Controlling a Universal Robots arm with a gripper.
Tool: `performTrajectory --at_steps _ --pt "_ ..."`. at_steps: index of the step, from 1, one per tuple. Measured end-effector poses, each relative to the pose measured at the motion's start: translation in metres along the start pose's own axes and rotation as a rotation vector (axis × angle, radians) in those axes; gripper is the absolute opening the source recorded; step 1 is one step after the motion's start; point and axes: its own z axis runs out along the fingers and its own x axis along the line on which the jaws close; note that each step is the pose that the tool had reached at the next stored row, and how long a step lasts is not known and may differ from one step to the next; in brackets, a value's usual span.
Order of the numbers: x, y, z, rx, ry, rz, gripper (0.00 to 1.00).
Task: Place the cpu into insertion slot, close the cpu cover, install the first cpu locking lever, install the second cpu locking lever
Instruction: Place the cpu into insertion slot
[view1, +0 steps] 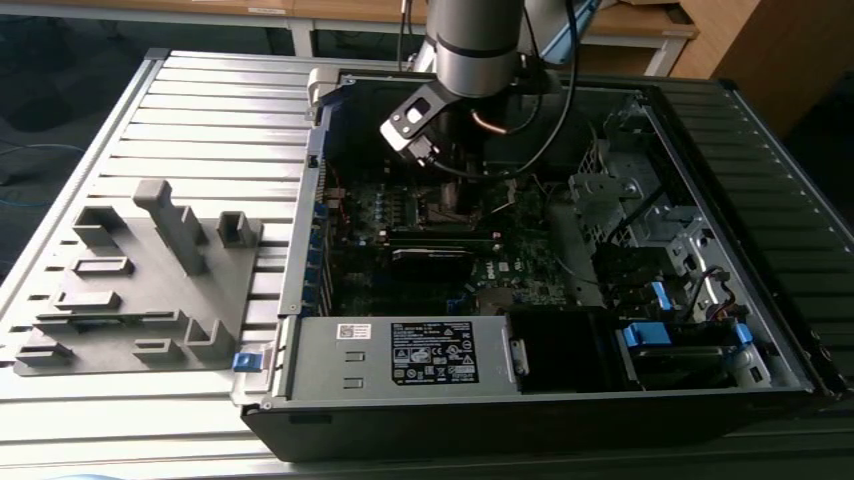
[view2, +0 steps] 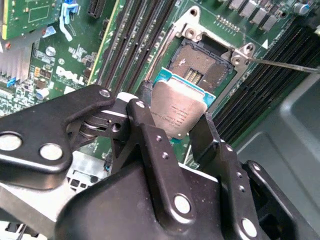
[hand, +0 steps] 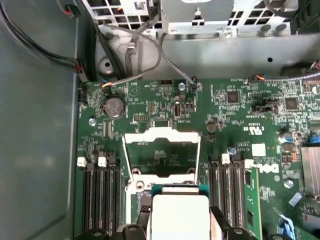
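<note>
A table (view1: 200, 110) made of grey metal slats is seen in the exterior view. It is lit brightly on the exterior view's left (the right side is left in shade). Behind it a wooden desk (view1: 347, 12) on white legs (view1: 304, 42) is set, with a wooden cupboard (view1: 734, 45) beside it. A dark floor (view1: 54, 90) is seen below.

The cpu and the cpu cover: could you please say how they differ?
The cpu is a solid silver-grey plate; the cpu cover is a frame with an open window. The cpu is gripped in the end effector, off the board; the cpu cover is swung open on the board. Both are square and metallic.
</note>
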Motion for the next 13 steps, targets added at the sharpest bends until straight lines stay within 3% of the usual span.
performTrajectory --at_steps 9,13 --pt "0.0068 -0.0055 0.0041 -0.0001 0.0018 -0.001 0.54" --pt "0.0068 -0.0058 0.0062 0.0008 0.0053 -0.046 0.54"
